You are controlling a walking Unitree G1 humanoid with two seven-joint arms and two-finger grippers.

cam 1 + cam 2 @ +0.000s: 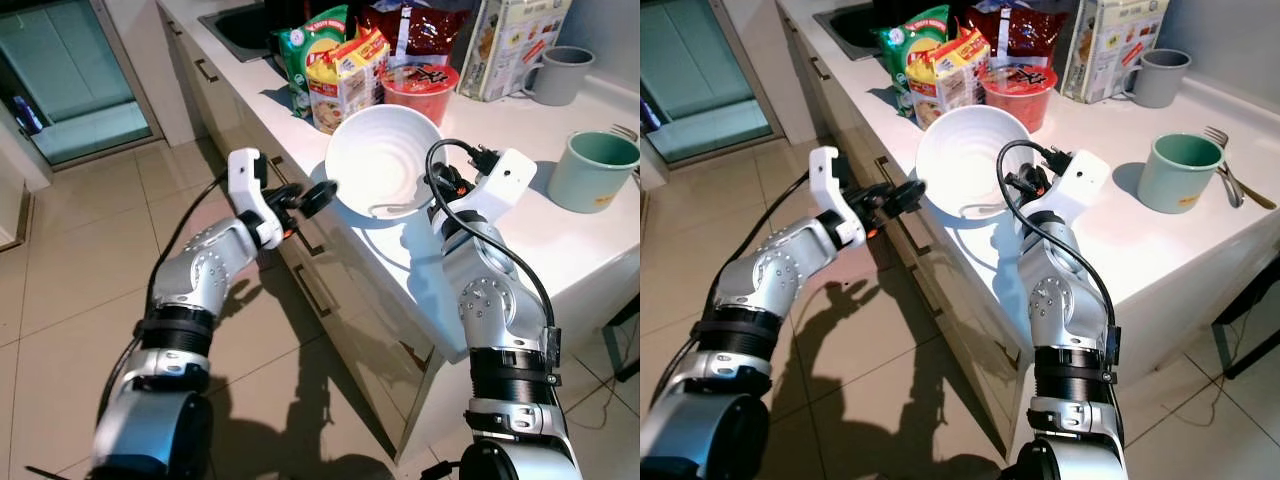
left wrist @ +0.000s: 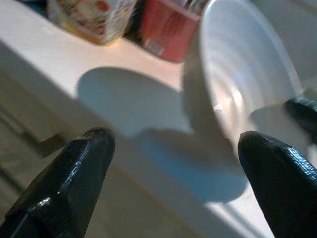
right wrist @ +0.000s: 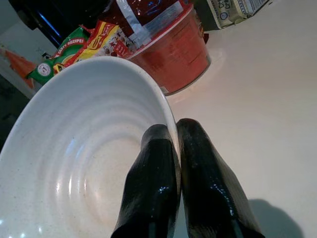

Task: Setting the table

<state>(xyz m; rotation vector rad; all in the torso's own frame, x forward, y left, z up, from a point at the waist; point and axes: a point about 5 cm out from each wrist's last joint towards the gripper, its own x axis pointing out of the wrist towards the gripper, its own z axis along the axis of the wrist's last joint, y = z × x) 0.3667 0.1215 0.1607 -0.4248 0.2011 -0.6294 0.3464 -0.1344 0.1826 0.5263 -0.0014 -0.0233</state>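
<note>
So the right end effector is clamped on the rim of a white ribbed bowl, one black finger inside the rim and the other outside, pinching the wall between them. The bowl is tipped up on edge, its opening facing the robot, and it sits above the white tabletop near the front edge; can't tell if its lower side touches the surface or is just off it. The left end effector is spread wide, holding nothing, and hangs just beside the bowl's left side, out past the tabletop's edge over the tiled floor. From the left wrist the bowl shows beyond the two fingertips, off to the right and partly behind the right one. Right behind the bowl is a red instant noodle cup, and next to that a yellow noodle packet and a green snack bag, with a dark red bag further back. On the robot's right there's a pale green mug, well apart from the bowl, a grey mug behind it, and a fork lying just past the green mug. A carton stands beside the grey mug, and a dark sink sits at the far end of the tabletop.
</note>
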